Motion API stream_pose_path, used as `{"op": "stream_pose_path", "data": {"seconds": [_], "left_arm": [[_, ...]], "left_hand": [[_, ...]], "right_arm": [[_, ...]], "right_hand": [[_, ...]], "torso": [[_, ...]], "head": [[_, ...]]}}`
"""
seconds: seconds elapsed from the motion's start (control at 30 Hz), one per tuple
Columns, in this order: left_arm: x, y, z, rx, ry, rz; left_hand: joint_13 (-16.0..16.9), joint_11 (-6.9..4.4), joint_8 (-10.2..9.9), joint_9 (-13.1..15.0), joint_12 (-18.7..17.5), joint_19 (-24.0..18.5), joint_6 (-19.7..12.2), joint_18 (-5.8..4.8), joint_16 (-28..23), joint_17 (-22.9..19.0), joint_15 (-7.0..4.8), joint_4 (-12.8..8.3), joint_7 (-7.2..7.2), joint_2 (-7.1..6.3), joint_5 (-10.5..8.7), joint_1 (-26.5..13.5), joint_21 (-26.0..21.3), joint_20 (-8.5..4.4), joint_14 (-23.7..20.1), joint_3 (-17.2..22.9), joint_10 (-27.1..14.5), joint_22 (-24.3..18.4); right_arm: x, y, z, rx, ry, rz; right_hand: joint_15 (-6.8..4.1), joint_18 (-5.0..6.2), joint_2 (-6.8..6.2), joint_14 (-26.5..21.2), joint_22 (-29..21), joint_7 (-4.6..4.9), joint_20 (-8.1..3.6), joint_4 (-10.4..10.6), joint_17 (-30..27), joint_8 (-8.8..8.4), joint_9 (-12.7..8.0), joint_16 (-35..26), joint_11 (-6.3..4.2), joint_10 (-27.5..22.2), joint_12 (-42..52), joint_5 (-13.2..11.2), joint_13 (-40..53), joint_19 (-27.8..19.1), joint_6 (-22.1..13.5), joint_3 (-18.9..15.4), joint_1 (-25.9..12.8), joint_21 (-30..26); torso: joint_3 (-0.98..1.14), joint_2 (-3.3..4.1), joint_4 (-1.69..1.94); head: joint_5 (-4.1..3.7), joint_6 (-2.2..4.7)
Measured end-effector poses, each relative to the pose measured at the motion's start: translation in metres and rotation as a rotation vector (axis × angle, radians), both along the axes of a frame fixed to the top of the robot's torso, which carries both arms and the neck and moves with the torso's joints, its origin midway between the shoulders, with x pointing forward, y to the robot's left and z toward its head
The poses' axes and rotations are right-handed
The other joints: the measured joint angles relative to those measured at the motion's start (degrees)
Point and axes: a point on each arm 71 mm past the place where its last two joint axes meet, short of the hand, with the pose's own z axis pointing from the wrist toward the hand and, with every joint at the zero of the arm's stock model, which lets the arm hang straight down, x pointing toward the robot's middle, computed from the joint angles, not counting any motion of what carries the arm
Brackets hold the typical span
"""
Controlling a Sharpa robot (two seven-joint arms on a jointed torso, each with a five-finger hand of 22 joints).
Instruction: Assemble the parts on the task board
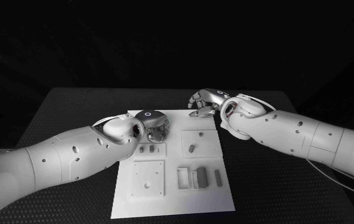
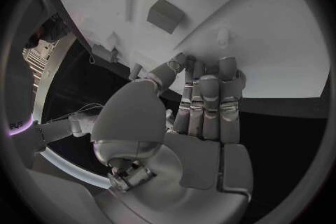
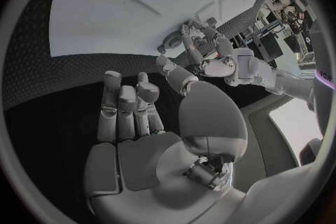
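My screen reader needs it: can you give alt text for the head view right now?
Both hands are at the far half of the white task board, holding nothing: the left hand near its far left corner, the right hand at its far edge. Small grey parts lie on the board nearer the robot.

Tabletop [image 1: 73,106]: black, finely textured surface, lying under the white board and stretching out past it on every side.
Backdrop: dark, sitting behind the tabletop's far edge.

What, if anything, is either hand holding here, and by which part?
Nothing: the left hand and right hand both show bare palms with extended fingers, over the task board.
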Motion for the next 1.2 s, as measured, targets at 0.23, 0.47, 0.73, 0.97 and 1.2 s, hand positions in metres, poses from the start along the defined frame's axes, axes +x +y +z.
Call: {"op": "stream_pose_path", "data": {"seconds": [0.23,0.47,0.73,0.97,1.2], "left_arm": [[0.0,0.0,0.0,-0.001,-0.001,0.001],[-0.002,0.002,-0.001,-0.01,-0.005,0.0],[-0.004,0.005,-0.002,-0.031,-0.013,-0.001],[-0.008,0.008,0.0,-0.074,-0.016,0.003],[-0.007,0.01,0.015,-0.149,-0.016,0.021]], "left_hand": [[0.18,-0.45,0.47,-0.16,-0.05,0.57,1.0,-0.03,0.27,-0.1,-0.33,-0.23,-0.32,0.74,-0.22,0.75,0.23,-0.37,0.73,1.19,1.2,0.0],[0.19,-0.98,1.22,-0.09,0.01,1.11,2.06,-0.09,0.48,-0.16,-0.72,-0.18,-0.67,1.04,-0.67,1.94,0.63,-0.5,1.13,2.59,2.33,-0.01],[0.36,-1.35,1.54,0.21,0.13,2.0,2.59,-0.54,0.93,-0.16,-1.22,-0.2,-0.98,1.11,-0.9,2.21,1.07,-0.99,1.84,3.06,3.18,-0.01],[0.36,-1.53,1.57,0.24,-0.02,2.32,2.8,-0.97,1.17,-0.16,-1.21,-0.19,-1.19,1.18,-1.13,2.57,1.1,-1.3,2.24,3.36,3.55,-0.02],[0.36,-1.53,1.57,0.18,-0.18,2.51,2.79,-0.97,1.17,-0.16,-1.2,-0.19,-1.2,1.1,-0.89,2.81,1.1,-1.1,2.28,3.37,3.56,-0.02]], "right_arm": [[0.0,0.0,0.0,0.0,0.0,0.0],[0.0,0.0,0.0,0.0,0.0,0.0],[0.0,0.0,0.0,0.0,0.0,0.0],[0.0,0.0,0.0,0.0,0.0,-0.001],[0.0,-0.001,0.0,0.0,0.0,-0.001]], "right_hand": [[0.0,0.0,0.0,0.0,0.0,0.0,0.0,0.0,0.0,0.0,0.0,0.0,0.0,0.0,0.0,0.0,0.0,0.0,0.0,0.0,0.0,0.0],[0.0,0.0,0.0,0.0,0.0,0.0,0.0,0.0,0.0,0.0,0.0,0.0,0.0,0.0,0.0,0.0,0.0,0.0,0.0,0.0,0.0,0.0],[0.0,0.0,0.0,0.0,0.0,0.0,0.0,0.0,0.0,0.0,0.0,0.0,0.0,0.0,0.0,0.0,0.0,0.0,0.0,0.0,0.0,0.0],[0.0,0.0,0.0,0.0,0.0,0.0,0.0,0.0,0.0,0.0,0.0,0.0,0.0,0.0,0.0,0.0,0.0,0.0,0.0,0.0,0.0,0.0],[0.0,0.0,0.0,0.0,0.0,0.0,0.0,0.0,0.0,0.0,0.0,0.0,0.0,0.0,0.0,0.0,0.0,0.0,0.0,0.0,0.0,0.0]], "torso": [[0.0,0.01,-0.02],[0.0,0.01,-0.01],[-0.01,0.01,0.0],[-0.02,-0.01,0.02],[-0.02,-0.04,0.08]], "head": [[0.03,-0.06],[0.03,-0.07],[0.1,0.01],[0.13,0.14],[0.2,0.3]]}}
